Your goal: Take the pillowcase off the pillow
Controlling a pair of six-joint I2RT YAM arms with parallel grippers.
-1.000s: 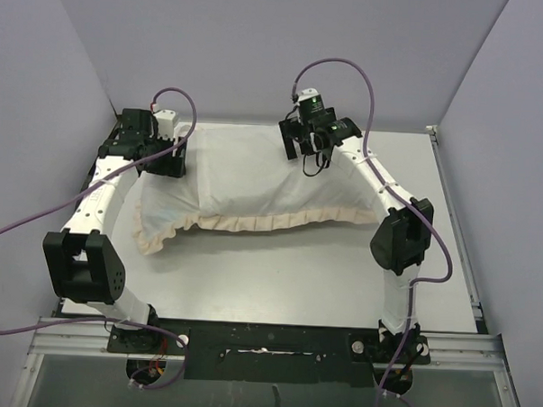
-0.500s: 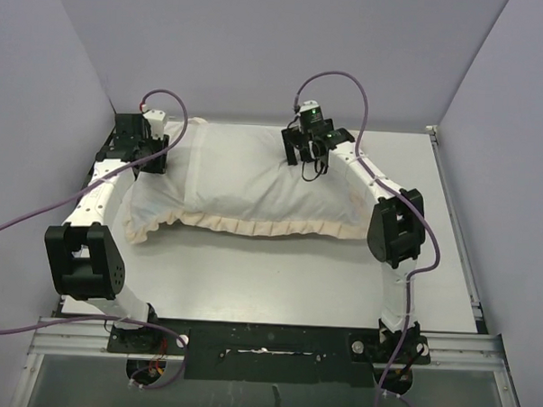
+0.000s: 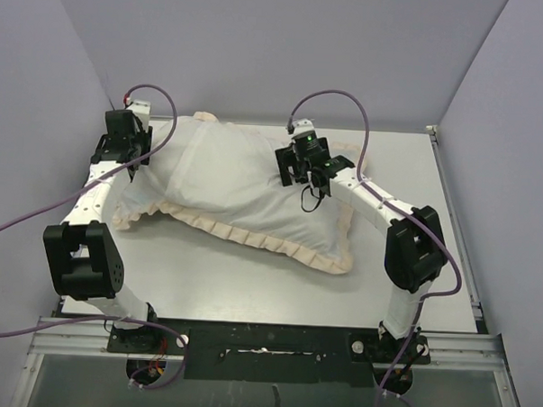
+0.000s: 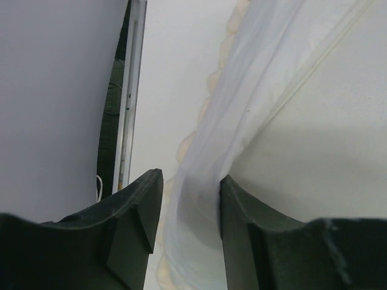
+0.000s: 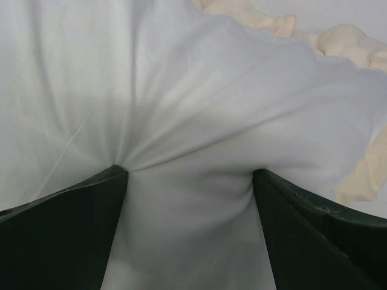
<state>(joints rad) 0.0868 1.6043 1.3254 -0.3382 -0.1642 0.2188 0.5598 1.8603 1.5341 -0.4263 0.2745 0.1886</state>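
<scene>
Plump white pillowcase [image 3: 237, 177] with ruffled peach-beige edging

- The right arm's two dark fingers [image 5: 60, 235] rise from the bottom corners, standing wide apart.
- Both are pushed into the white face of the pillowcase [image 5: 181, 90].
- A soft mound of that cloth sits between them, touching both inner faces.
- Creases fan out from each fingertip.
- Peach-beige frill [image 5: 357, 45] runs along the top right and down the right edge.
- A pale strip of bench [image 5: 326, 13] shows beyond it.
</scene>
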